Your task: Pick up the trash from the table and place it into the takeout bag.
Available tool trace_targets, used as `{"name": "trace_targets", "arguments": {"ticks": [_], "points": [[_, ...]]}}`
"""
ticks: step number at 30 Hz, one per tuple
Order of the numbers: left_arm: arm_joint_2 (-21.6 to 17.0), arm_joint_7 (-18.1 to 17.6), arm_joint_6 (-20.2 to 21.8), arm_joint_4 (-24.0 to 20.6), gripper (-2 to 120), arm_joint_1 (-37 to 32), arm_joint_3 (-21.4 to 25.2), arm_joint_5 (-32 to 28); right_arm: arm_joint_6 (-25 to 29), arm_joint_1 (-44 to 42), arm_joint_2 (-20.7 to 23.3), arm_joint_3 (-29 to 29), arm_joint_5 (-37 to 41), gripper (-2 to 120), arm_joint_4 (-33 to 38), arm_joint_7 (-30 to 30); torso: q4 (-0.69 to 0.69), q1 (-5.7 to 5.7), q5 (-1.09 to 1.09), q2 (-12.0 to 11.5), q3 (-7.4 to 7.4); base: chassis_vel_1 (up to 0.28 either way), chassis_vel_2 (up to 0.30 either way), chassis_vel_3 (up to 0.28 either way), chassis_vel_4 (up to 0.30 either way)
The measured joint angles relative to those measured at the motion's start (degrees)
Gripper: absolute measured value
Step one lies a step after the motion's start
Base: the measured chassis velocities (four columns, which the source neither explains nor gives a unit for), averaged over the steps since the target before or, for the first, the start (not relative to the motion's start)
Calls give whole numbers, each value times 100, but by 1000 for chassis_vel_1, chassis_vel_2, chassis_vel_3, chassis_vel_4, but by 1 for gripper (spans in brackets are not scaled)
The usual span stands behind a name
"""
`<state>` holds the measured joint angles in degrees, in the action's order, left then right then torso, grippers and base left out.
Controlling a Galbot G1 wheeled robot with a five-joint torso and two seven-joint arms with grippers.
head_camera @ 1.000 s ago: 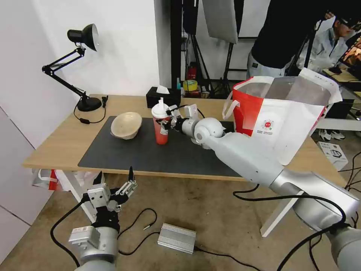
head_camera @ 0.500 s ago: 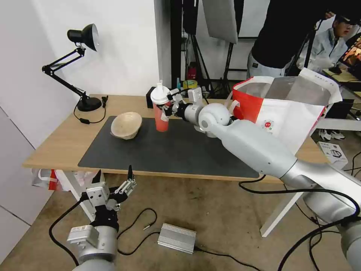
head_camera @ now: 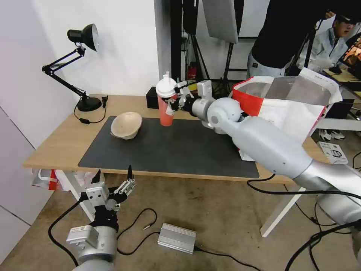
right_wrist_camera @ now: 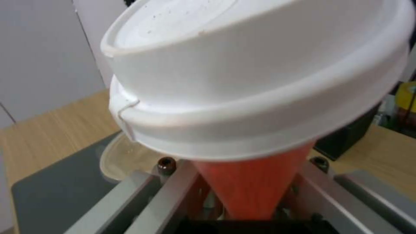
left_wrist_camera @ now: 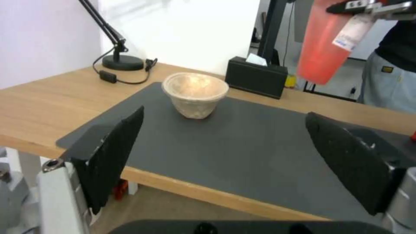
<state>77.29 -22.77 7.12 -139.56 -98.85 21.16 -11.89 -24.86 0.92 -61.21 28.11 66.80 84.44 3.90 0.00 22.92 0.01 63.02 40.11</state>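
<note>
Since a second ago the red cup (head_camera: 166, 103) has risen off the mat (head_camera: 169, 150) and drifted toward the table's (head_camera: 52, 146) far edge. Nearest, the left gripper (head_camera: 113, 184) hangs below the near edge, jaws spread and empty. On the mat's far-left corner sits the beige bowl (head_camera: 126, 125). Beyond, the right gripper (head_camera: 176, 101) clamps the cup upright — likely against spilling — carrying it toward the takeout bag (head_camera: 289, 109), whose front the arm partly hides.

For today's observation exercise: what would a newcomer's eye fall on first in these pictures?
First, the red drink cup with its white dome lid, held clear above the dark grey mat by the right gripper. Next, the big red-and-white takeout bag standing open at the table's right end. Then the beige paper bowl on the mat's left part, and the open left gripper low in front of the table.
</note>
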Motion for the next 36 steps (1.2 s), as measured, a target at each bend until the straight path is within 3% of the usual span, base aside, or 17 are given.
{"name": "trace_targets", "arguments": {"ticks": [9, 13, 23, 36], "points": [[15, -16, 161, -124, 100, -36, 17, -193, -60, -37, 376, -155, 195, 3, 408, 148, 0, 0, 1, 0, 0, 0, 0, 0, 0], [-1, -26, 161, -143, 100, -68, 35, -194, -113, -106, 842, -410, 451, 3, 852, 273, 0, 0, 0, 0, -1, 0, 0, 0, 0], [-19, -24, 152, -166, 100, -113, 20, -157, -198, -468, 1490, -920, 679, 3, 1418, 384, 0, 0, 1, 0, 0, 0, 0, 0, 0], [15, -5, 140, -136, 100, -119, -31, -75, -220, -476, 2011, -1242, 923, 3, 1592, 403, 0, 0, 0, 1, 0, 0, 0, 0, 0]]}}
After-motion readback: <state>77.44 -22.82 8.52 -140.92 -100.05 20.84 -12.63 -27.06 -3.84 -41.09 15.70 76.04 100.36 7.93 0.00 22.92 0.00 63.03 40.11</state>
